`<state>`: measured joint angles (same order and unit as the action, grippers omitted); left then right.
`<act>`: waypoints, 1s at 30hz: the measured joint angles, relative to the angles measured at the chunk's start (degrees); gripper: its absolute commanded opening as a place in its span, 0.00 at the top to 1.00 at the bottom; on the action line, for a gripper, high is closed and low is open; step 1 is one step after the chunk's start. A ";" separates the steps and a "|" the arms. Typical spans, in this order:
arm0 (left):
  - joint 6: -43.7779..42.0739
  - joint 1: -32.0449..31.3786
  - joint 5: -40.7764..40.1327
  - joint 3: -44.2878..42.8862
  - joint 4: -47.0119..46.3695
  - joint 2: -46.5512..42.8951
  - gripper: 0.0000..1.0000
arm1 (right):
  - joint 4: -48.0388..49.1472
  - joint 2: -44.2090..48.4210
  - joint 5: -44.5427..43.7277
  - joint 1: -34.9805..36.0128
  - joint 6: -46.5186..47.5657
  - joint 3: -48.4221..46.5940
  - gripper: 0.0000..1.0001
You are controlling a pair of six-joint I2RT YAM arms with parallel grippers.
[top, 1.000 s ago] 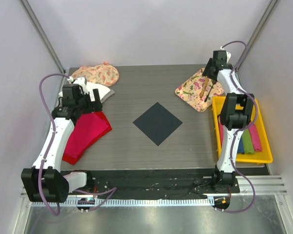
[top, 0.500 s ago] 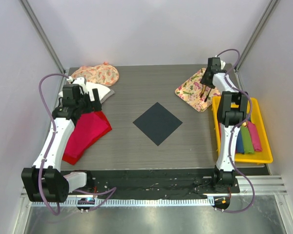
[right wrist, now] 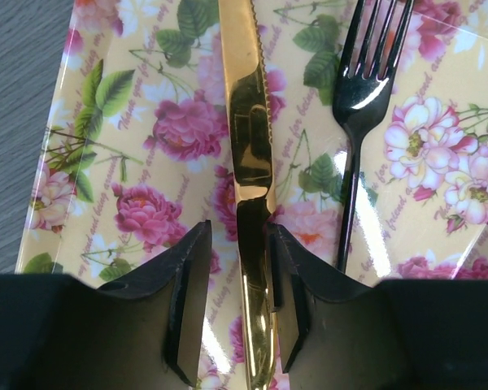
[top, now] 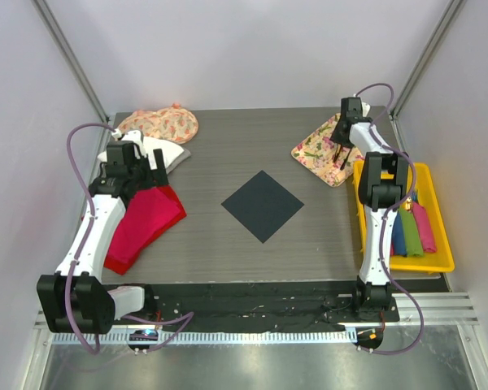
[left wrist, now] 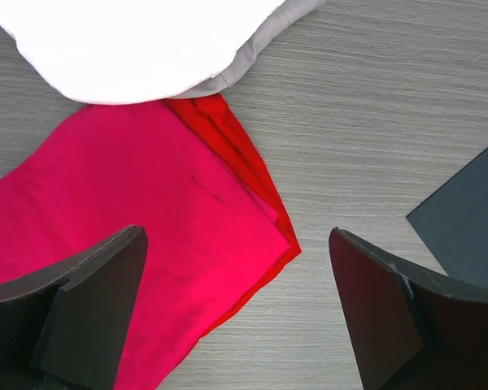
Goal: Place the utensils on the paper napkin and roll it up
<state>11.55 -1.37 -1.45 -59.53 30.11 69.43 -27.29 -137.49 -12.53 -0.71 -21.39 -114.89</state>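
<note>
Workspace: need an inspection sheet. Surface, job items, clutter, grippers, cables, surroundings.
Surface: grey wood-grain table.
Job's things: dark napkin flat mid-table, nothing on it; gold knife and dark fork on the floral mat, far right.
Clutter: red cloth, white cloth, floral cloth at left; yellow bin of rolled cloths at right.
Grippers: left gripper open above the red cloth's edge, empty; right gripper fingers straddle the knife handle, grip unclear.
Cables: purple cable looping off each arm.
Surroundings: white walls, metal rail at near edge.
</note>
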 measured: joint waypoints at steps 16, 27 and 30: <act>-0.31 0.00 -1.64 0.00 -0.26 0.37 0.00 | 0.07 -0.13 -0.22 0.13 0.42 -0.09 0.99; -0.50 0.00 -1.99 -0.39 -0.22 0.48 0.00 | -0.33 0.07 3.10 0.11 3.32 -0.57 0.99; -0.50 0.00 -2.01 -0.59 -0.24 0.48 0.00 | -1.09 0.87 4.85 0.22 4.33 -0.52 0.99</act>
<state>11.05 -1.37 -3.46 -60.12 29.87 69.91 -28.38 -136.62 -7.68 -0.49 -17.06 -115.42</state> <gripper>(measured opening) 0.997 0.075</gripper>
